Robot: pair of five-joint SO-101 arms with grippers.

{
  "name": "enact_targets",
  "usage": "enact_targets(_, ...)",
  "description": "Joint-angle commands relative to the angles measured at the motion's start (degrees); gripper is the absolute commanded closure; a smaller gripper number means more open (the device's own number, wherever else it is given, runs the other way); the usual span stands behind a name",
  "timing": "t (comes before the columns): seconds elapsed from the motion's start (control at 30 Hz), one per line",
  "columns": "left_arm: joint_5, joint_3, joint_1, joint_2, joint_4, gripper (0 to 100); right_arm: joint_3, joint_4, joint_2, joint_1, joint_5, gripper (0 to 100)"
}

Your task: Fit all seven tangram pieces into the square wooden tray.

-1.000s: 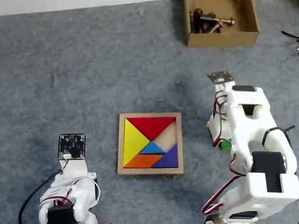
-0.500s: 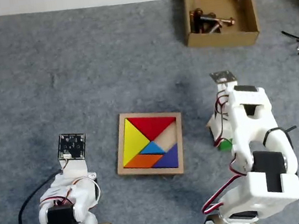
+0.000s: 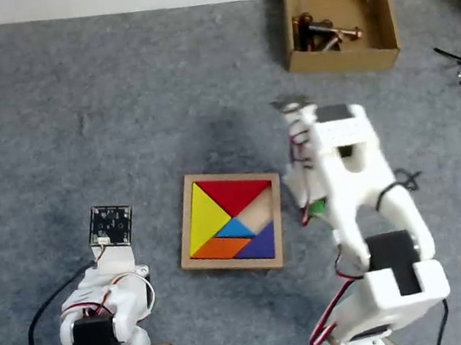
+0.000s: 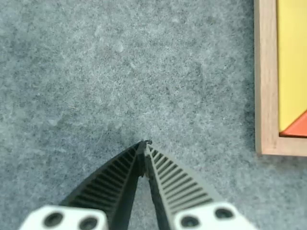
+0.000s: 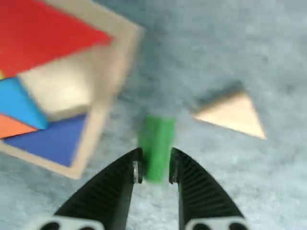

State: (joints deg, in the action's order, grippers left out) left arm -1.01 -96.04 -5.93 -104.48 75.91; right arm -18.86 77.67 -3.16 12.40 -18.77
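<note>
A: How far along?
B: Five pieces (image 3: 232, 194) sit in the tray (image 3: 184, 228); one gap (image 3: 257, 211) is bare. The right pincer (image 5: 154, 160) grips the green piece (image 5: 157, 143) just beside the tray, with a tan triangle (image 5: 232, 115) beyond it. The left pincer (image 4: 144, 146) is closed and empty.

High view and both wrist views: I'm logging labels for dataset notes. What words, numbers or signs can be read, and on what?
None readable.
Wooden tray, its coloured pieces, the green piece and the cardboard box: bare, no print.
Circuit board on the left arm: any marks are too small to read.
</note>
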Motion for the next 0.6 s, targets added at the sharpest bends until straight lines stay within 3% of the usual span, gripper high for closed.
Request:
enact_targets(0.0,0.09,-1.01,0.66,-0.57,0.18,99,3.30,0.66,0.75,7.16,0.62,92.3)
enact_targets(0.3,0.09,-1.01,0.66,-0.57,0.18,99,2.95,-4.70,0.40,14.11,0.53,92.3)
enact_targets(0.57,0.09,-1.01,0.66,-0.57,0.18,99,3.21,-1.89,0.66,11.65,0.44,92.1)
